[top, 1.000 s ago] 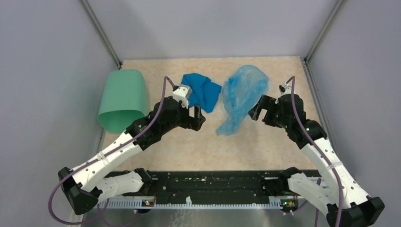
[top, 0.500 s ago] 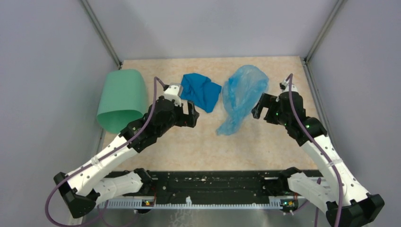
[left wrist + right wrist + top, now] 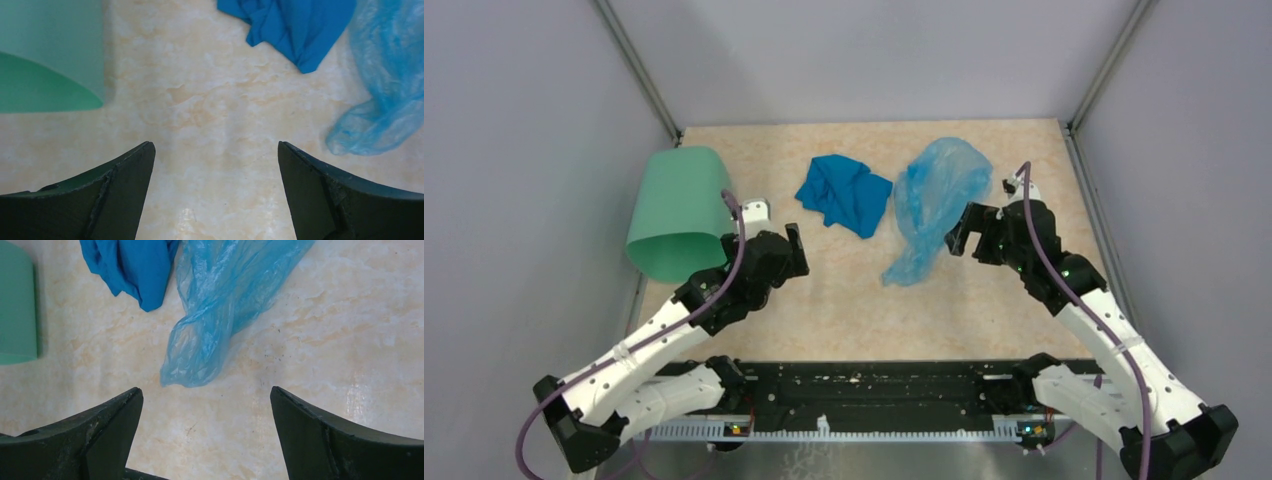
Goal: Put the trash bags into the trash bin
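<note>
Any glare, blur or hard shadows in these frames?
Top external: even, diffuse light, sharp, no hard shadows. Left wrist: table in focus, soft shadow beside the trash bin, fingers dark with little detail. Right wrist: trash bag crinkles crisp, mild glare on the table at right.

No readable text, labels or nos. in any view, as far as visible.
</note>
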### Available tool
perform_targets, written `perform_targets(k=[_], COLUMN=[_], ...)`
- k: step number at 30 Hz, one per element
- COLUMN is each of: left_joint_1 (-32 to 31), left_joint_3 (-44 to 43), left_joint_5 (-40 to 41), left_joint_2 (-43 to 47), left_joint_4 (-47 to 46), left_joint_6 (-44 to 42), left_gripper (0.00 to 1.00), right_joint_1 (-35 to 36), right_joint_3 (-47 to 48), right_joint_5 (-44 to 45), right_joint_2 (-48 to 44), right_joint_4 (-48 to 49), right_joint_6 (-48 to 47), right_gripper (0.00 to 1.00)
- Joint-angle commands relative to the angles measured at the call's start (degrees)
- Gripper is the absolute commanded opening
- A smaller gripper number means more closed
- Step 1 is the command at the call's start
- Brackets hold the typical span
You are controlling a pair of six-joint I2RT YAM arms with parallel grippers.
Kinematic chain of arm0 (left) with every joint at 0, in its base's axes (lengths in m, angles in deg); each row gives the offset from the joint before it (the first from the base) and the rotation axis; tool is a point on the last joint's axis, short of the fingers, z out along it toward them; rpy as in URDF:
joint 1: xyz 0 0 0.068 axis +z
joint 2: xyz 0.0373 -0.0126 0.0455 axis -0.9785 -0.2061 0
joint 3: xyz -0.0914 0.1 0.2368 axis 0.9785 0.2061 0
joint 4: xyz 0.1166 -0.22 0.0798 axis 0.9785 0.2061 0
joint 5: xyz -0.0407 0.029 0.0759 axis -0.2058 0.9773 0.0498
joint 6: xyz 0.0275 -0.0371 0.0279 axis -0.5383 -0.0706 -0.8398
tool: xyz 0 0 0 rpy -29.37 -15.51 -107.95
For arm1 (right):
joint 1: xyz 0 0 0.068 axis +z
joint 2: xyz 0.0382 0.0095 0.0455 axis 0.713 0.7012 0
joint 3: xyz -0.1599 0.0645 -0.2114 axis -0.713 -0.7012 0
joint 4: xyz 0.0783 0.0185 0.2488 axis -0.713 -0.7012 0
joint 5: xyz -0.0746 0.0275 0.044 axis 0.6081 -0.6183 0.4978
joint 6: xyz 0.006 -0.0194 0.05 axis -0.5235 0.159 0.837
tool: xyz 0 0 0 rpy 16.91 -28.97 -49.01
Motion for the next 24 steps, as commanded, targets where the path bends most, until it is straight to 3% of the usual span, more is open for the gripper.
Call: perform_targets(k=[1, 7, 15, 24], left_joint_1=[-0.05, 5.03, 22.07, 33.53], left_joint_3=[2.82, 6.48, 12.55, 11.99], left_joint_5=[10.8, 17.31, 8.9, 0.57], left_joint_2=[-0.5, -2.7, -4.46, -12.13], left_joint_4=[3.97, 1.59, -20.32, -27.29], left_joint_6=[6.99, 6.68, -7.43, -7.19], left_gripper=[0.98, 0.98, 0.98, 0.98], right_joint_1=[1.16, 1.52, 1.57, 1.61], right_joint_3=[-0.34, -1.31, -2.1, -5.38], right_joint_5=[-0.06, -0.71, -1.05, -2.78], right_joint_2=[-0.68, -0.86, -2.91, -5.23], right_joint_4=[5.57, 8.41, 10.19, 13.13], right_joint_6=[-0.14, -0.01, -1.52, -1.66], right_gripper=[0.99, 0.99, 0.99, 0.99])
